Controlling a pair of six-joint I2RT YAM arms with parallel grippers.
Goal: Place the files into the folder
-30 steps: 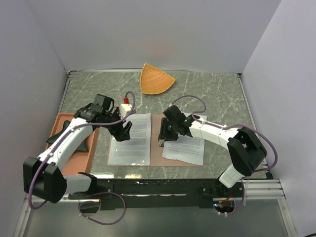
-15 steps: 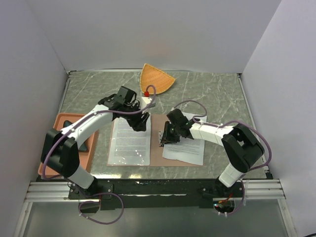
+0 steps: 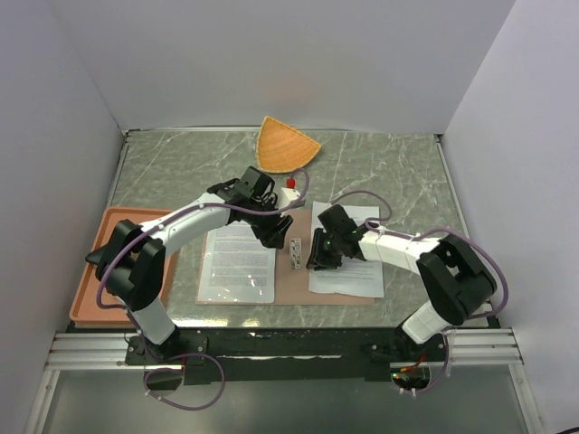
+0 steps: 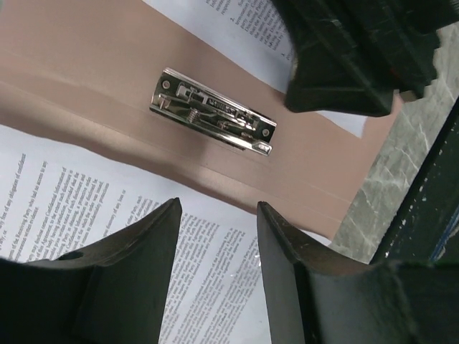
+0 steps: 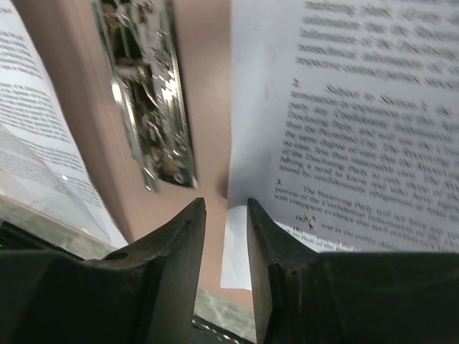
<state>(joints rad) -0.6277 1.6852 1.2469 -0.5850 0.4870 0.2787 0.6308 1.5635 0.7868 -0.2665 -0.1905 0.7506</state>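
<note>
Your left arm has swung in from the tray (image 3: pixel 86 303) side over the last second. That puts the left fingers (image 4: pixel 129 265) over the middle of the open folder (image 3: pixel 291 286), just beside the clip (image 3: pixel 296 253). They're partly open with nothing between them.

Meanwhile the right sheet (image 3: pixel 348 271) has slid right and far and sits squarer on the folder's right half, though its far-right corner seems to poke past onto the bench (image 3: pixel 389 172). My guess is you're lining things up before clipping.

The right fingers (image 5: pixel 165 265) are only narrowly parted and straddle that sheet's left edge. As far as I can see, they aren't pinching anything.

The left sheet (image 3: pixel 237 262) lies flat on the folder's left half, partly under the left fingers.
</note>
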